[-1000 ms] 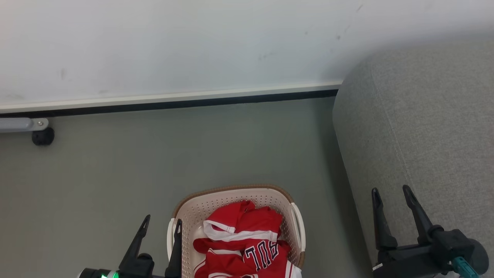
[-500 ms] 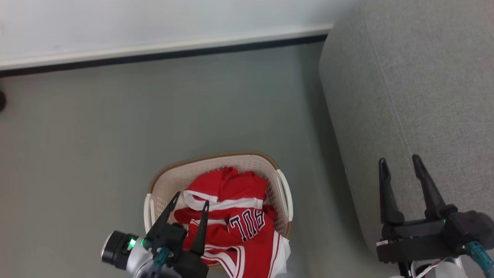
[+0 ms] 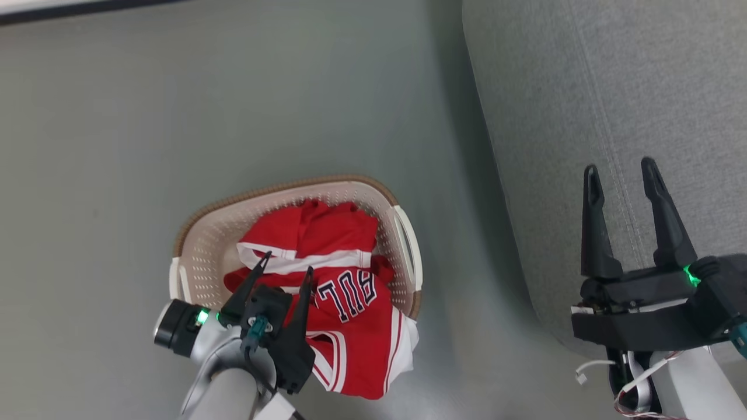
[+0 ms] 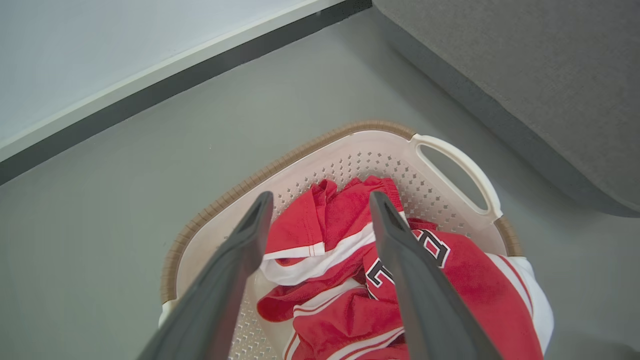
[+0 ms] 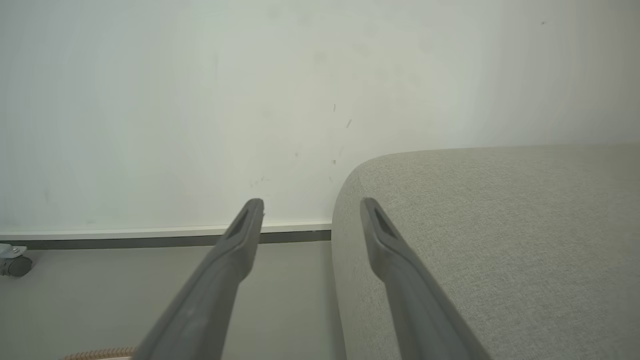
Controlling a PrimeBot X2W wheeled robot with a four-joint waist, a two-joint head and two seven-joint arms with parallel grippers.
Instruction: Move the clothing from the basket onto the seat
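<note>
Grey floor [image 3: 117, 116] underneath; lying heaped in the basket [image 3: 280, 189] beside the seat [image 3: 613, 87], the clothing [image 3: 344, 291]; hovering above it, left gripper [image 3: 288, 262] spread, empty; right gripper [image 3: 618, 165] parted, empty; apparently 0 garments reaching the seat.

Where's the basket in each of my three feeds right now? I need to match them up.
Head view: the basket sits lower centre-left, to the left of the seat.
Left wrist view: the basket spans the centre down to the bottom edge, beyond the left gripper.
Right wrist view: the basket is a brown sliver of rim at the bottom-left edge.
Shared landmark: the grey seat, on the right side of all three views.
</note>
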